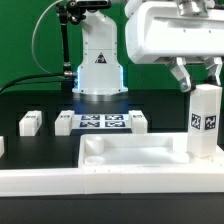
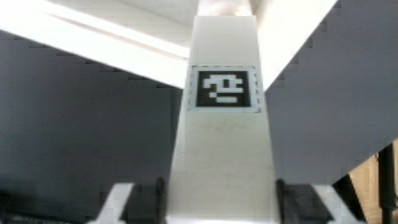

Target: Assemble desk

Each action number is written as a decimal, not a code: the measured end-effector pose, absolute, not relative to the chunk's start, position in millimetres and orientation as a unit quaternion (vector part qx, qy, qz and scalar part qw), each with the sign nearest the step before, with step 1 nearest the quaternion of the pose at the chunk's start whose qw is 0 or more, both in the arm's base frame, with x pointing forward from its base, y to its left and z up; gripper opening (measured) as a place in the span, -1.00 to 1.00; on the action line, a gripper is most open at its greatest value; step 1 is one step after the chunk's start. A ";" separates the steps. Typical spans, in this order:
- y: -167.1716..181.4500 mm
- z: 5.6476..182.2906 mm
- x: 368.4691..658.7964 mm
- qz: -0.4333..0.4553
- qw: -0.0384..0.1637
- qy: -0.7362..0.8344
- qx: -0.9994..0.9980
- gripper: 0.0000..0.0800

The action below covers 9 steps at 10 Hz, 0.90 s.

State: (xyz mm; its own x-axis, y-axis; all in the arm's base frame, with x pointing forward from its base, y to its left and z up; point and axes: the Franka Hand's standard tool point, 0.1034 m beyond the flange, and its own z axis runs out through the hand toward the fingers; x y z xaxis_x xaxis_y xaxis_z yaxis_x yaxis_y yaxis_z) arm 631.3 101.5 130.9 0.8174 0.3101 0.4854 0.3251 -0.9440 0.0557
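The desk panel [image 1: 135, 152], a wide white rimmed tray shape, lies flat in front of the robot base. My gripper [image 1: 200, 82] is shut on the top of a white leg [image 1: 205, 122] with a black-and-white tag. It holds the leg upright at the panel's corner on the exterior view's right. The leg's lower end is down at the corner, and I cannot tell if it sits in the socket. In the wrist view the leg [image 2: 222, 140] runs away from my gripper [image 2: 228, 205], with the dark fingers [image 2: 178, 203] pressed on both its sides. Three more legs [image 1: 30, 122] [image 1: 63, 123] [image 1: 137, 120] lie behind the panel.
The marker board [image 1: 102, 122] lies between the loose legs, in front of the robot base [image 1: 98, 70]. A long white rail [image 1: 90, 183] runs along the table's front, just before the panel. A small white piece [image 1: 2, 146] shows at the exterior view's left edge.
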 end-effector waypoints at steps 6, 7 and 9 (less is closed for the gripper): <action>102.9 131.2 633.8 -0.266 0.015 -0.166 -0.949 -0.28; 102.9 131.2 633.8 -0.266 0.015 -0.166 -0.949 -0.28; 103.0 131.2 633.8 -0.266 0.015 -0.166 -0.949 0.17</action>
